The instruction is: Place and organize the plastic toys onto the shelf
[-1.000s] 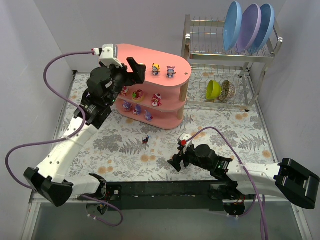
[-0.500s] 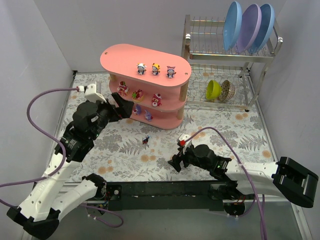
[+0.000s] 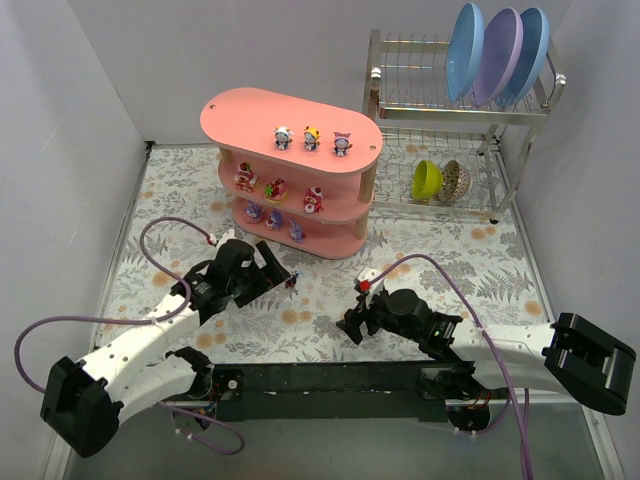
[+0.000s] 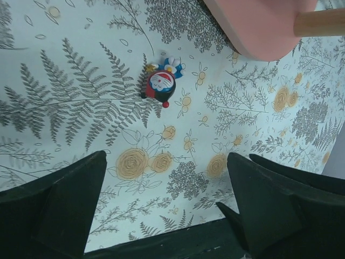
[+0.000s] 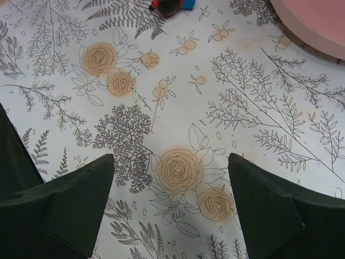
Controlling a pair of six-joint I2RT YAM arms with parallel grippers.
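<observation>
- The left gripper (image 3: 278, 277) sits low over the floral mat (image 3: 450, 250), in front of the shelf (image 3: 290, 112); its jaws stand wide with nothing between them.
- In the left wrist view, the gripper (image 4: 166, 156) points at a lone toy (image 4: 160, 86), a small red, white and blue figure lying on the mat. The toy is ahead of the fingertips (image 4: 91, 167), not touching them.
- In the top view this toy (image 3: 292, 280) lies just beyond the left gripper, near the shelf's front but apart from it.
- The right gripper (image 3: 352, 325) rests low near the table's front edge, to the right of the toy; its jaws are spread wide and hold nothing.
- The right wrist view shows only mat between the fingers (image 5: 70, 189), with the toy (image 5: 170, 4) at the top edge.
- The shelf's top tier holds three figures in a row (image 3: 312, 138).
- The middle tier holds three toys (image 3: 275, 188), and the bottom tier three more (image 3: 274, 219).
- A wire rack (image 3: 440, 100) stands right of the shelf, holding plates (image 3: 500, 50) and two bowls (image 3: 440, 181).
</observation>
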